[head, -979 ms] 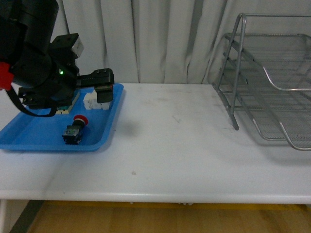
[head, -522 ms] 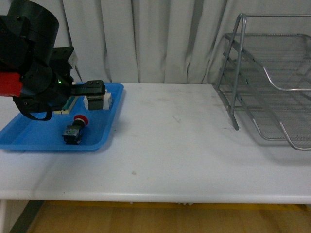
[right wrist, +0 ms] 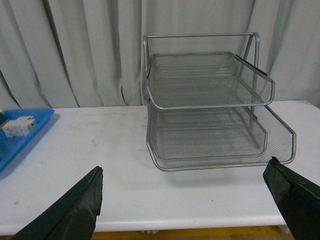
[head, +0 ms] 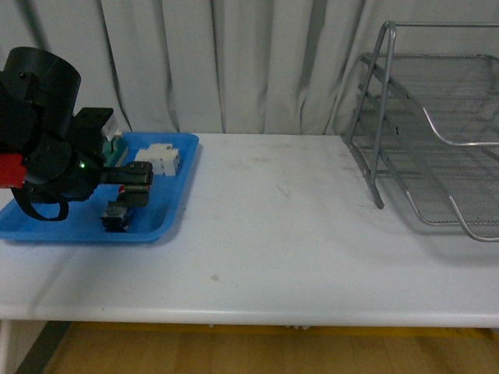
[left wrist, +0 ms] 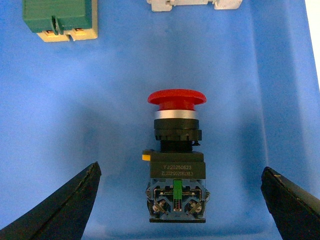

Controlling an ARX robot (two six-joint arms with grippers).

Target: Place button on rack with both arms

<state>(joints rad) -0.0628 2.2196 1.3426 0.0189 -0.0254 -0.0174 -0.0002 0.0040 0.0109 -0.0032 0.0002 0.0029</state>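
Observation:
The button (head: 117,216) lies on its side in the blue tray (head: 170,209) at the left; in the front view its red cap is hidden behind my left gripper (head: 134,184). In the left wrist view the button (left wrist: 176,150) lies between the open fingers of the left gripper (left wrist: 180,169), red cap pointing away, and the fingers stand well apart from it. The silver wire rack (head: 437,132) stands at the far right. My right gripper (right wrist: 183,172) is open and empty, facing the rack (right wrist: 210,100) from a distance; it is out of the front view.
A green-and-cream block (left wrist: 60,20) and a white component (left wrist: 195,4) lie in the tray beyond the button. The white component (head: 158,158) also shows in the front view. The white table (head: 273,218) stretches between tray and rack. Curtains hang behind.
My left arm has swung down and to the left, from over the white component to low over the button. The button and rack have not moved.

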